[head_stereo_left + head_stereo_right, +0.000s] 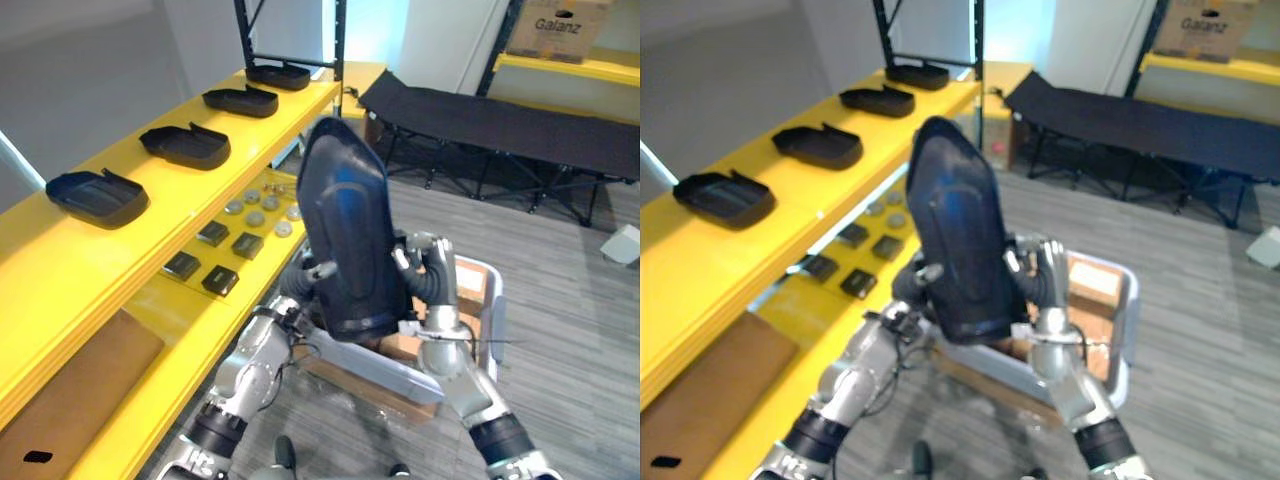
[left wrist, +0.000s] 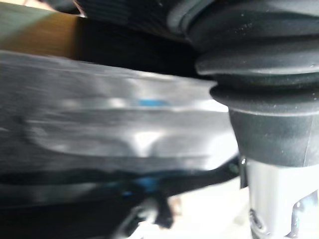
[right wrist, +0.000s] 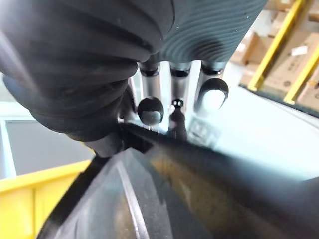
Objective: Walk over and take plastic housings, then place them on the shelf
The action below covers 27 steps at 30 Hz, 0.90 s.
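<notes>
A large black plastic housing (image 1: 345,230) stands upright in front of me, held in my right hand above a grey bin. My left hand (image 1: 318,270) is closing on its lower left edge, one fingertip on the front and the rest behind. My right hand (image 1: 432,272) clamps the lower right edge; its fingers (image 3: 149,107) reach over the housing's rim (image 3: 149,199) in the right wrist view. The housing's glossy surface (image 2: 99,124) shows close up in the left wrist view. Several more black housings (image 1: 98,197) lie in a row on the yellow shelf top (image 1: 150,240) at the left.
The lower yellow shelf carries small black boxes (image 1: 213,233) and round discs (image 1: 262,205). A grey bin (image 1: 495,310) with cardboard sits under my hands. A black folding cot (image 1: 500,125) stands at the back right. A brown board (image 1: 70,400) lies at the lower left.
</notes>
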Available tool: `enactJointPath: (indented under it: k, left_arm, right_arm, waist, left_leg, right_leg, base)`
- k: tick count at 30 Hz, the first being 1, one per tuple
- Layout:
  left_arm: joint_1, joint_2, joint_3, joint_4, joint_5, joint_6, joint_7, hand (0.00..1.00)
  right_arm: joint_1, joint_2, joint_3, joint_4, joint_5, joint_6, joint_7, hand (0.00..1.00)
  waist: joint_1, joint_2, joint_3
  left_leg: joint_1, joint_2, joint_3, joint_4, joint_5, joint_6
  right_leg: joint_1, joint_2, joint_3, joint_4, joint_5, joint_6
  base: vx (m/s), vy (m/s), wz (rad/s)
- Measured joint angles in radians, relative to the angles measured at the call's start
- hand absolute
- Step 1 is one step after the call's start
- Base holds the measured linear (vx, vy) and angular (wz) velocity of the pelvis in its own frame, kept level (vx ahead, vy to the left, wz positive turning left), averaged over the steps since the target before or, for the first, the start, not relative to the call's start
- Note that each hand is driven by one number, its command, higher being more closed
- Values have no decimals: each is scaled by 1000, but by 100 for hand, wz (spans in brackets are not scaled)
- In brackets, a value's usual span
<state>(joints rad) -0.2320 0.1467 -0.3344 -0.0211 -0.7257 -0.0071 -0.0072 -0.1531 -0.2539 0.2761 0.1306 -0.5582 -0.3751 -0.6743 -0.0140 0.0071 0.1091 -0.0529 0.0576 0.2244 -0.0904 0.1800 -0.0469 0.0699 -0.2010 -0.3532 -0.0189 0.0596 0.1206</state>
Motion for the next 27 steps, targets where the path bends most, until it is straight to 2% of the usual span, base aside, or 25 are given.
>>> enactJointPath:
  k: [3, 5, 12, 22, 27]
  left_arm:
    - [1, -3, 20, -20, 70, 12, 8, 100]
    - [7, -4, 39, -21, 117, 40, 26, 100]
    - [19, -1, 54, -20, 158, 111, 31, 100]
    - [40, 6, 52, -4, 136, 116, 31, 100]
    - [73, 7, 30, 14, 28, 107, 30, 100]
  right_arm:
    - [17, 5, 25, 0, 17, -18, -22, 100]
    - [37, 12, 44, 0, 18, -21, -28, 100]
    - [44, 13, 74, -4, 52, -19, -52, 100]
    - [44, 15, 130, -15, 73, 3, -89, 100]
    - [39, 19, 152, -55, 71, 24, -104, 100]
  waist:
    - [0, -2, -4]
    - [1, -7, -25]
    - [0, -11, -43]
    - [0, -9, -62]
    - [0, -10, -65]
  left_leg:
    - [-1, -1, 0, 0, 0, 0]
    - [-2, -2, 1, 0, 2, 3]
    - [0, -2, 1, 0, 3, 4]
    - [0, -2, 0, 0, 0, 0]
    - [0, -1, -1, 0, 0, -1]
  right_leg:
    - [0, -1, 0, -2, 0, 0]
    - [0, -1, -1, -6, 0, 0]
    - [0, -2, 0, -5, 0, 0]
    - [0, -5, 0, -1, 0, 0]
    - [-2, -6, 1, 1, 0, 0]
  base:
    - [0, 0, 0]
    - [17, -1, -1]
    - [5, 0, 0]
    - [0, 0, 0]
    - [0, 0, 0]
